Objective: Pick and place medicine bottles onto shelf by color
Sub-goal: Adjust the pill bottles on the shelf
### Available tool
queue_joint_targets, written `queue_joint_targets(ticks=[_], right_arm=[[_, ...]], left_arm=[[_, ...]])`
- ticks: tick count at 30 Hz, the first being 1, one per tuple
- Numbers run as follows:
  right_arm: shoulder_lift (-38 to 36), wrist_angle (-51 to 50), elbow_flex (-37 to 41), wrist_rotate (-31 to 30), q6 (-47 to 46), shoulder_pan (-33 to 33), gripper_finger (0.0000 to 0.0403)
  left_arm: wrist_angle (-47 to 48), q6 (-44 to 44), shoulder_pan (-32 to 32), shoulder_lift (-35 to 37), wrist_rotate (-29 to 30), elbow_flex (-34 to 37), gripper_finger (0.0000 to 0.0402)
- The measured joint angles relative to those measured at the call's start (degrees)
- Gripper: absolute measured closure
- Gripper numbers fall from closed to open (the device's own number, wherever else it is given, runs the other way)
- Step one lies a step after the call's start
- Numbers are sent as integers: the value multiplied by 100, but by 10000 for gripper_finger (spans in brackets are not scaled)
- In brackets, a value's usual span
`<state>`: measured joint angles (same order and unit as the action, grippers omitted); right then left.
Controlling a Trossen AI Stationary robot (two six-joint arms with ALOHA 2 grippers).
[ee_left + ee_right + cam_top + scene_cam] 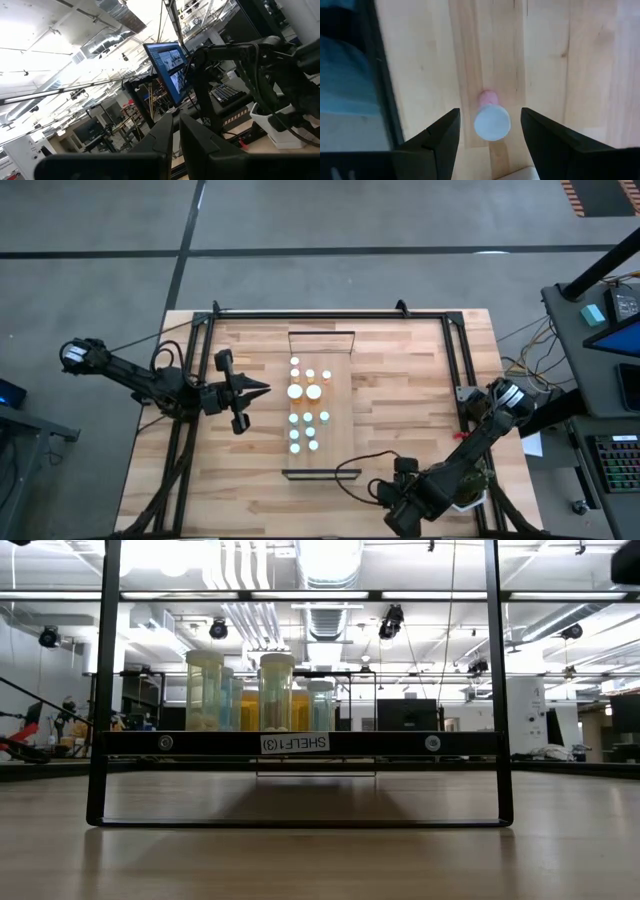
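Note:
The shelf (322,402), a light-wood plank with dark end rails, lies along the table's middle. Several white-capped medicine bottles (310,405) stand on it; in the low view they (277,690) rise behind the labelled rail (295,743). A small bottle (491,120) with a white cap and a pinkish body stands alone on the tabletop near the front edge, hidden by the arm in the high view. My right gripper (490,116) (392,488) hangs over it, pointing down, open, one finger on either side and apart from the cap. Left of the shelf my left gripper (255,392) (175,134) is shut on nothing.
A black metal frame borders the table, with rails at the left (190,380) and right (460,360). A dark rail (380,75) runs close beside the lone bottle. Bare wood lies between the shelf and both side rails. Desks and screens (615,350) stand beyond the right edge.

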<state>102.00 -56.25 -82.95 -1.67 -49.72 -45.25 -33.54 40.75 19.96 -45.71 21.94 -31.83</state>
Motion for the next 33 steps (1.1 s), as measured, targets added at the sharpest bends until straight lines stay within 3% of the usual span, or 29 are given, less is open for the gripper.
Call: queue_joint_targets(ticks=[12, 23, 33], right_arm=[[240, -52, 4, 13, 29, -15, 212], [240, -53, -6, 42, -30, -15, 302], [236, -754, -515, 61, -222, 102, 292]], left_arm=[[-2, 0, -1, 0, 1, 0, 386], [-2, 0, 0, 0, -1, 0, 386], [-2, 0, 0, 0, -1, 0, 386]])
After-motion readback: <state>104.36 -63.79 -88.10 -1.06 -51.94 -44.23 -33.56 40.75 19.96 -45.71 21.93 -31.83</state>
